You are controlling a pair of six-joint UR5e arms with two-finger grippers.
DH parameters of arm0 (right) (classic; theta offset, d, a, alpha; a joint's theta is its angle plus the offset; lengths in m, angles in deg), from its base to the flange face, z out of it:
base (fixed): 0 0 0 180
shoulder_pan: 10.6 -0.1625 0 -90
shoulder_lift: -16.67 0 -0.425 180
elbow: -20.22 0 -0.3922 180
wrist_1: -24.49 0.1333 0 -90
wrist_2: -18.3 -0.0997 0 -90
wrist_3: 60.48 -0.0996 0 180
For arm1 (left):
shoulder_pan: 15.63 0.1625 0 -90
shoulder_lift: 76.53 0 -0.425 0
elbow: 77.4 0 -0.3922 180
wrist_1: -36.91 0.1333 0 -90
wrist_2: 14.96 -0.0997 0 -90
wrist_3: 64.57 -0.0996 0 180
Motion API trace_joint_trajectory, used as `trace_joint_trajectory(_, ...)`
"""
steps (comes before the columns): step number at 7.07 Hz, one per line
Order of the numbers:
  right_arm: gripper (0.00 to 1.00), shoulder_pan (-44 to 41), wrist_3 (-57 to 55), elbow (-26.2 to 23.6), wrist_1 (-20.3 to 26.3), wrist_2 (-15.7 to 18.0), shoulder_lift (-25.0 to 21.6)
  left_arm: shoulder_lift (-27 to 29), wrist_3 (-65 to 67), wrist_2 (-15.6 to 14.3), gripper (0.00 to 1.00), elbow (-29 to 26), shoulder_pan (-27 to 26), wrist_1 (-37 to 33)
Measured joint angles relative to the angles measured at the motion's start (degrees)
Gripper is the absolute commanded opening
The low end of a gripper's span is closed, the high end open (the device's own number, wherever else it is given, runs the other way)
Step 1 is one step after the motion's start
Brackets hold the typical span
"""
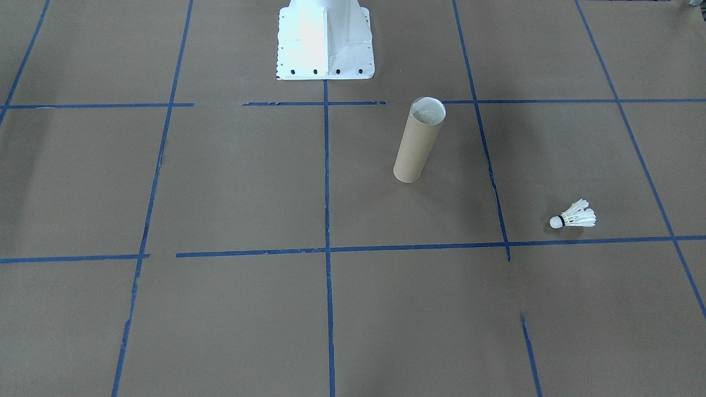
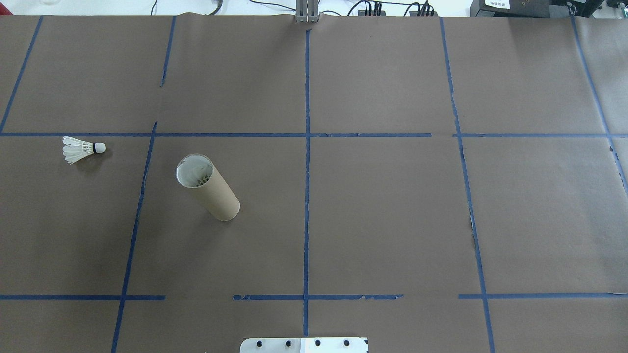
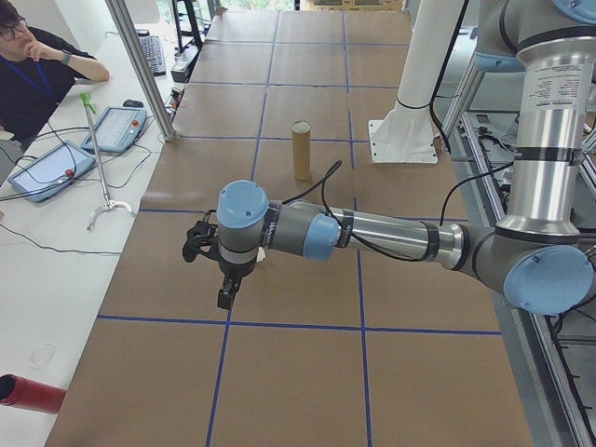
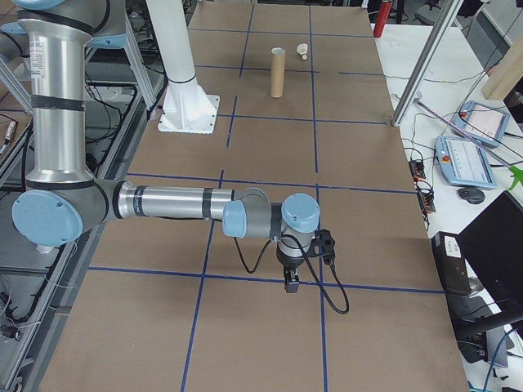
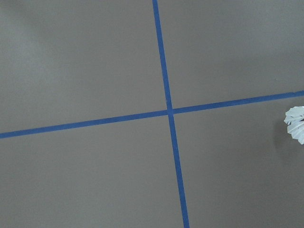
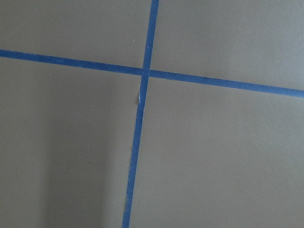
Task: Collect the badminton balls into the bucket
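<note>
While neither pincer's state can be told, the shuttlecock lies apart from the upright tube, nothing between.

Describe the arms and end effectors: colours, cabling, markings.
Both arms, left and right, are silver tubes with pale blue joint caps. Each carries a small black end effector, left and right, with a black cable looping along the forearm. A printed label marks the upright segments.

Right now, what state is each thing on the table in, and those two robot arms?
shuttlecock: lying on its side, loose on the table, apart from the tube.
cardboard tube: standing upright, open at the top, white feathers visible inside.
left gripper: above the table, holding nothing; fingers unclear.
right gripper: above the table, holding nothing; fingers unclear.
</note>
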Motion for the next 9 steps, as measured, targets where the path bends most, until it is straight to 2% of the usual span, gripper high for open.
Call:
trace_joint_trajectory(3,1.00,0.0,0.0,0.0,0.0,0.0,0.0,-0.6,8.2,1.3,1.00,-5.9,5.0,-18.1)
trace_joint_trajectory(6,1.00,0.0,0.0,0.0,0.0,0.0,0.0,-1.0,35.9,0.9,1.00,-10.7,18.0,-37.8)
trace_joint_trajectory(8,1.00,0.0,0.0,0.0,0.0,0.0,0.0,-1.0,55.2,-1.7,1.00,-16.1,23.2,-55.7)
trace_joint_trajectory(9,1.00,0.0,0.0,0.0,0.0,0.0,0.0,-1.0,62.1,-3.4,1.00,-18.3,25.5,-62.5)
